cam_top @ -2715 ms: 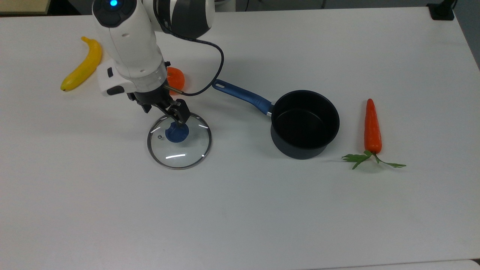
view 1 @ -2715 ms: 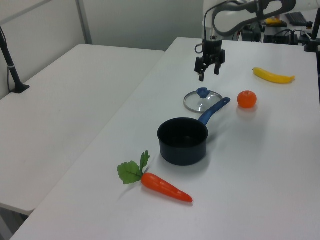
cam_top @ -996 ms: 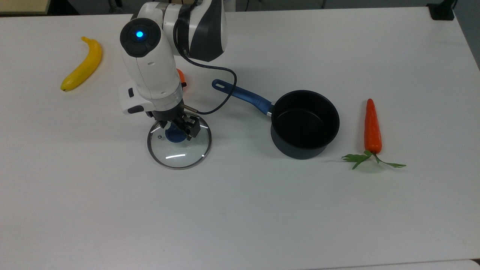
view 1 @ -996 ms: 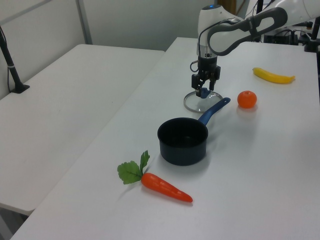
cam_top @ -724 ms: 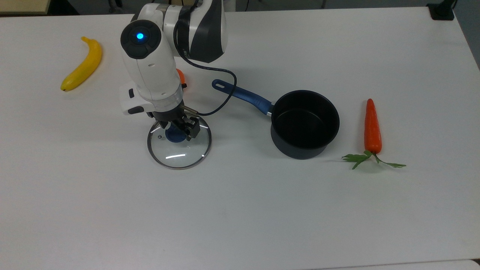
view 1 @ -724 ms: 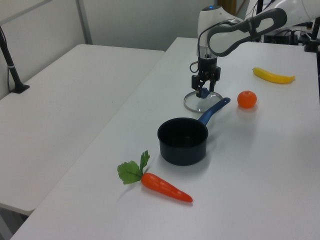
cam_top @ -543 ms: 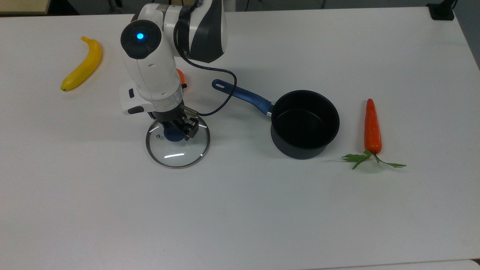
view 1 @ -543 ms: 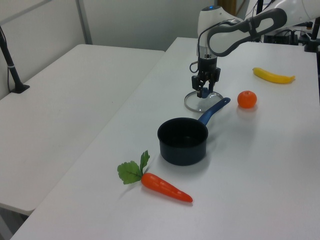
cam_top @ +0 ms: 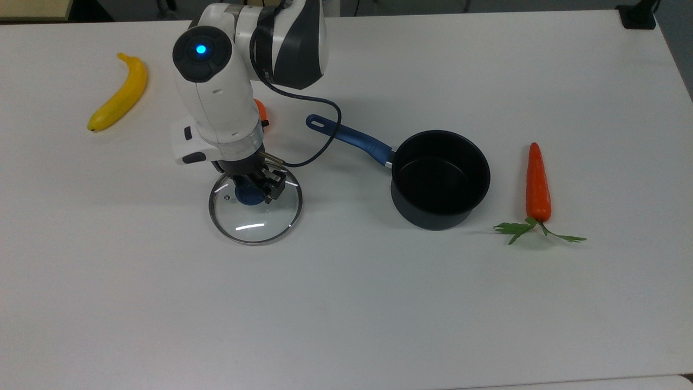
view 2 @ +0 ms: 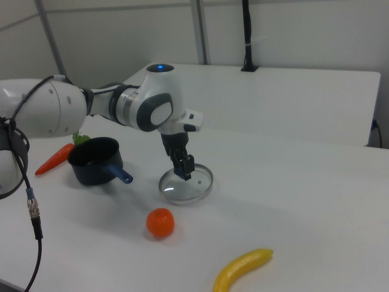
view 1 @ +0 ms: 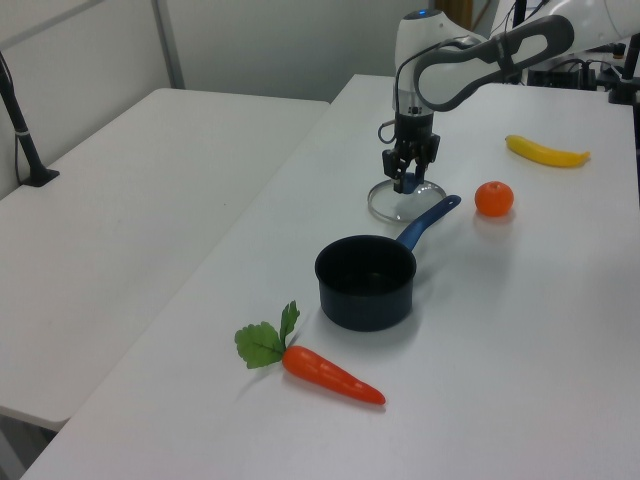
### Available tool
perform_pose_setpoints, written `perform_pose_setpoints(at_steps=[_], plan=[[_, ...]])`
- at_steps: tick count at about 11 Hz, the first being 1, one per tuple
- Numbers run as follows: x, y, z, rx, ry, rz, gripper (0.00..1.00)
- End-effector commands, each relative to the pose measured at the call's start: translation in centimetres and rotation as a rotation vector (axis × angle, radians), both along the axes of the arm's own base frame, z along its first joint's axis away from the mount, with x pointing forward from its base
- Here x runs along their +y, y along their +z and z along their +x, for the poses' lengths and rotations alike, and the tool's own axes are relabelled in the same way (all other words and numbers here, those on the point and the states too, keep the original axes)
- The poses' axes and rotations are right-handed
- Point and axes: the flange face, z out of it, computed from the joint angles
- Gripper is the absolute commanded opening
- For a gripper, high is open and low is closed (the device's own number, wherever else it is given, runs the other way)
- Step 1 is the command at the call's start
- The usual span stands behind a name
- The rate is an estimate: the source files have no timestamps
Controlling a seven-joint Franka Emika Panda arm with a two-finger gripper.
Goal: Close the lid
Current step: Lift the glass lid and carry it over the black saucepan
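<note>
Lid (cam_top: 254,214): glass, rigid, breakable, likely slick; take by blue knob (cam_top: 248,196). Tool (cam_top: 254,187) clamped on knob.

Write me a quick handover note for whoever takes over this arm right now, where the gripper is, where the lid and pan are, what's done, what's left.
Gripper: shut on the blue knob of the lid, fingers down over it.
Lid: low, at or just off the table, on the top view's left of the saucepan, apart from it.
Saucepan: open and empty, blue handle pointing toward the lid.
Done: knob gripped.
Left: lift the lid, carry it over the saucepan, set it on the rim, release.
Nearby: banana, orange fruit, carrot.
</note>
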Motion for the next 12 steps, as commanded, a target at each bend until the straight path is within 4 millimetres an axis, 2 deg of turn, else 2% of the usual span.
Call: perform_pose_setpoints(at_steps=[1, 2, 3, 5, 7, 8, 9, 12], plan=[[-2.0, 6.5, -0.8, 0.003, -0.037, 0.007, 0.55], [-3.1, 7.7, -1.3, 0.034, -0.045, 0.014, 0.55], [-3.2, 8.9, -1.6, 0.049, -0.027, 0.018, 0.55], [-3.0, 11.4, -1.7, 0.027, -0.019, 0.018, 0.55], [-2.0, 13.6, -1.5, 0.012, -0.005, 0.019, 0.55], [-1.4, 13.9, -1.7, 0.024, -0.002, 0.024, 0.55], [-0.1, 14.2, -1.7, 0.029, -0.001, 0.029, 0.55], [7.5, 14.7, -2.0, 0.042, 0.04, 0.024, 0.56]])
